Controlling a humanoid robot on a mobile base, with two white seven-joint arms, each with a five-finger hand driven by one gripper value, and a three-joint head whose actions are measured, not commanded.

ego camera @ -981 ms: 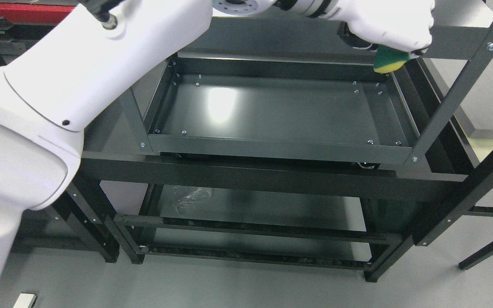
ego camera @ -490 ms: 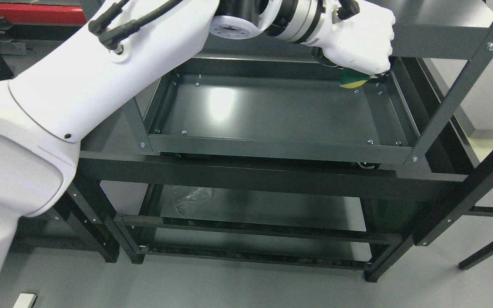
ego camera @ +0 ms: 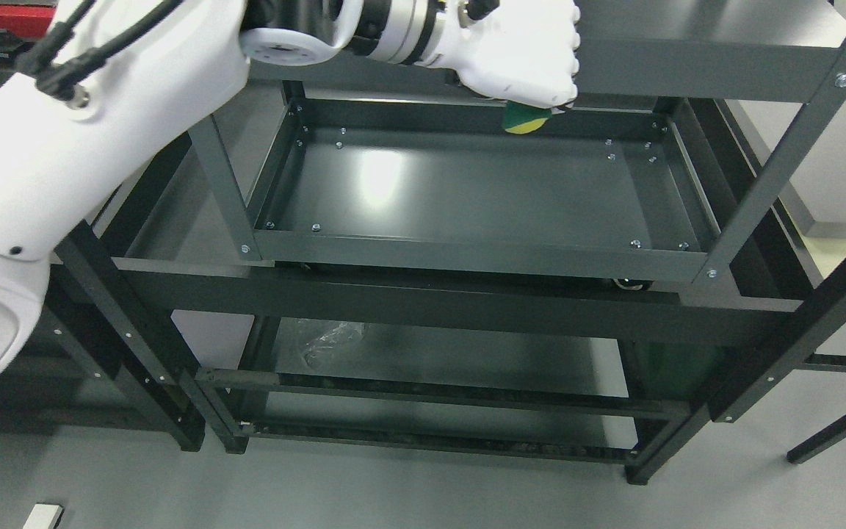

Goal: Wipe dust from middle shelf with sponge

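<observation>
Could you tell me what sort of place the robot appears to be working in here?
Probably a workshop or lab. Bare dark metal shelves with bolted frames stand on a plain grey floor, with another rack alongside. The left hand holds a sponge at the middle shelf's back edge.

A plain grey floor (ego camera: 393, 492) runs under a dark metal rack frame (ego camera: 783, 162) bolted at its corners. A red bar (ego camera: 4, 16) shows at the upper left, and a small white block (ego camera: 41, 516) lies at the bottom left.

Workshop: bare metal shelving (ego camera: 467, 257), concrete floor (ego camera: 393, 492)
</observation>
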